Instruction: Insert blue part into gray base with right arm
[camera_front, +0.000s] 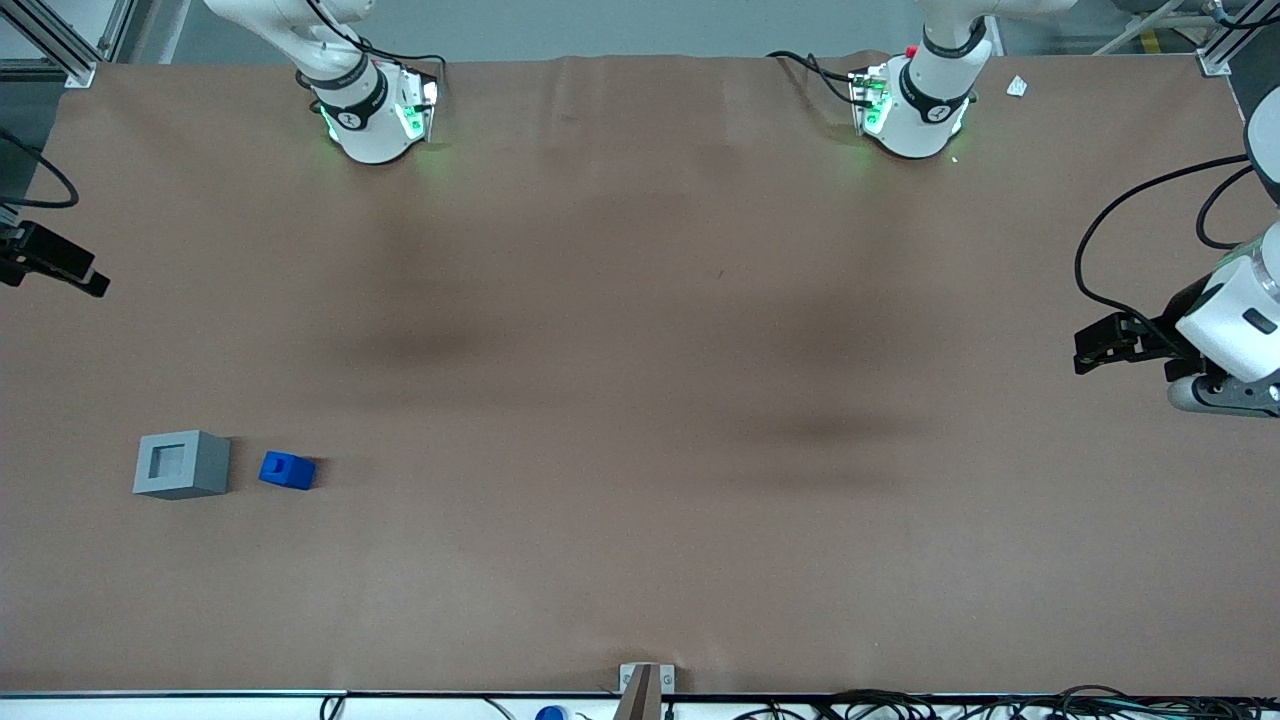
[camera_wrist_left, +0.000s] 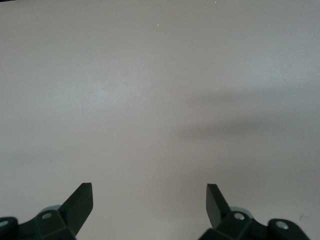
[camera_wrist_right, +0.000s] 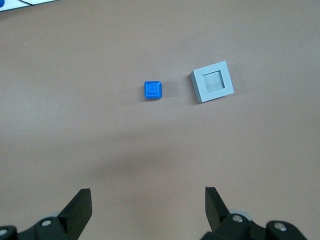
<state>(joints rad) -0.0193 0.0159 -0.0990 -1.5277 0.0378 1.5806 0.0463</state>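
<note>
Right wrist view: hand (camera_wrist_right: 148, 210) spread, high above blue part (camera_wrist_right: 153, 90), well apart.

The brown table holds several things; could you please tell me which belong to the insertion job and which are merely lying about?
Job:
- small bright blue plastic block, beside the base
- light gray plastic cube base, recess empty
- right arm's end effector, open, above the table

Lying about:
- white paper scrap

pincer (camera_wrist_right: 148, 210) fingers spread, its body cut off by the frame edge
</note>
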